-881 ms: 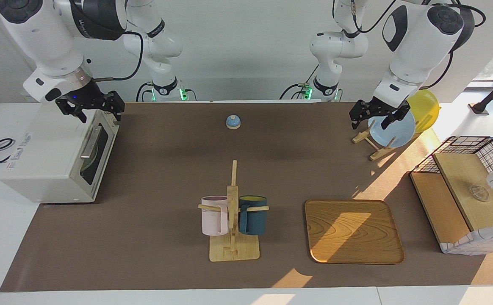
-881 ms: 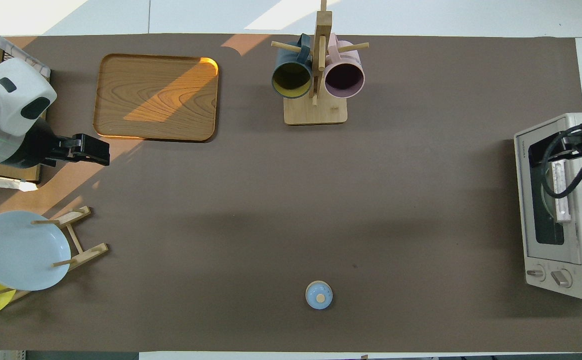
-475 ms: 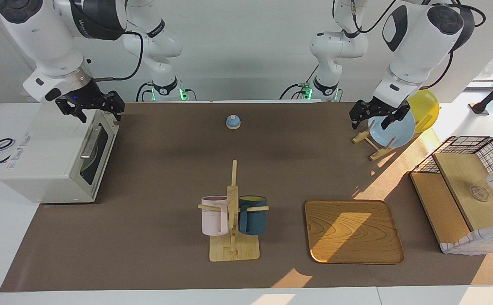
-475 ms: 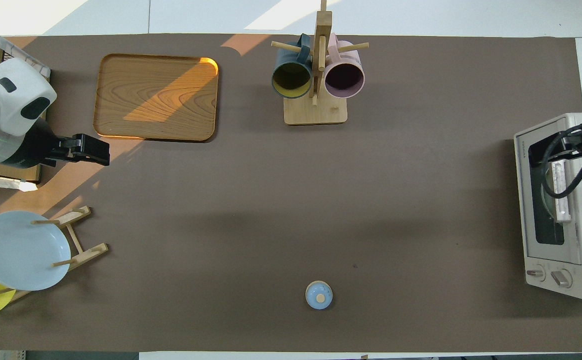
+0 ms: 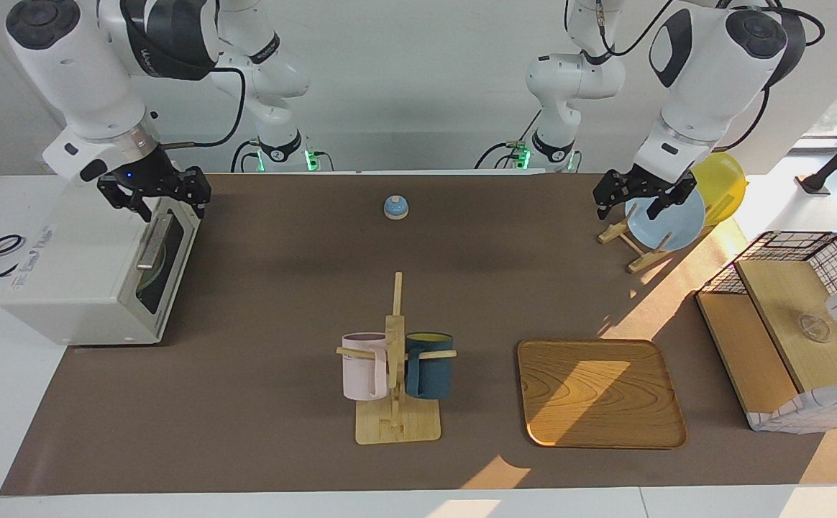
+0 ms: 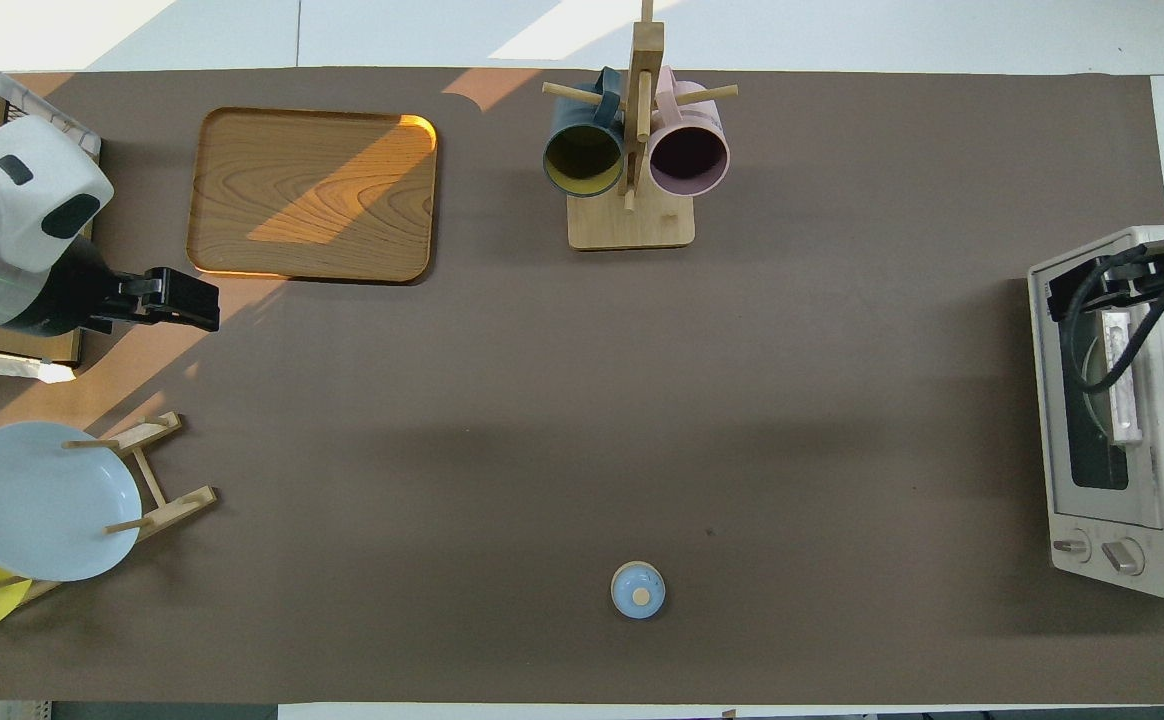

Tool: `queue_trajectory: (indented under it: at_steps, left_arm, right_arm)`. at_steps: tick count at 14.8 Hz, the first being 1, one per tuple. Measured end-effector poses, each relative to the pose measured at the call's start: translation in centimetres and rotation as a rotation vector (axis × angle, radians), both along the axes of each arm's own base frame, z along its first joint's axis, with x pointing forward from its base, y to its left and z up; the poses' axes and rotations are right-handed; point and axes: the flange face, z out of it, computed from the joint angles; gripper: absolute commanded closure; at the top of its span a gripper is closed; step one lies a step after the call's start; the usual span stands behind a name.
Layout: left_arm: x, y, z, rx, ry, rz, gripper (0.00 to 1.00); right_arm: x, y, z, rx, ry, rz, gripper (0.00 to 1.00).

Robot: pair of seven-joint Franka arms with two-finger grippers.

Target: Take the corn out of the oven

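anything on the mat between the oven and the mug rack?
Nothing. In the overhead view the brown mat is bare from the oven to the mug rack; the facing view shows the same. The small blue bell sits nearer the robots, off that line.

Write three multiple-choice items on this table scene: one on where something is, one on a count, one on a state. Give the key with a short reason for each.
1. Where is the right gripper?
A. over the wooden tray
B. at the top of the oven's door
C. over the bell

2. How many mugs hang on the mug stand?
A. one
B. two
C. four

3. How is the oven door?
A. shut
B. dropped fully open
C. taken off

Key: 1 B, it hangs at the door's upper edge, above the bar handle. 2 B, a pink mug and a dark blue mug. 3 A, the glass door stands up against the oven's front.
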Motion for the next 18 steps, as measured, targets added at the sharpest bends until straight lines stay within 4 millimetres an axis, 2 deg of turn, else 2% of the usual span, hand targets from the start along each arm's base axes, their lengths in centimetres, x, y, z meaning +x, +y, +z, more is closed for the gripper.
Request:
queue_trajectory:
  at_steps: [2,4,7,9,13,18]
  left_arm:
    - [0.0,0.0,0.0,0.000,0.000,0.000,0.00]
    - [0.0,0.0,0.0,0.000,0.000,0.000,0.00]
    - [0.0,0.0,0.0,0.000,0.000,0.000,0.00]
    - [0.0,0.0,0.0,0.000,0.000,0.000,0.00]
    - [0.0,0.0,0.0,0.000,0.000,0.000,0.00]
    - [0.0,0.0,0.0,0.000,0.000,0.000,0.00]
  right_arm:
    - [0.3,0.1,-2.2,-0.001,-0.032,0.006,1.00]
    - [0.4,-0.1,-5.6,-0.008,-0.032,0.010,1.00]
    - [0.2,-2.4,-9.4,-0.091,0.020,0.011,1.00]
    - [-0.1,-3.9,-10.0,-0.147,0.041,0.012,1.00]
    - [-0.8,-5.2,-10.5,-0.178,0.069,0.004,1.00]
    - [-1.9,-5.4,-12.0,-0.195,0.105,0.011,1.00]
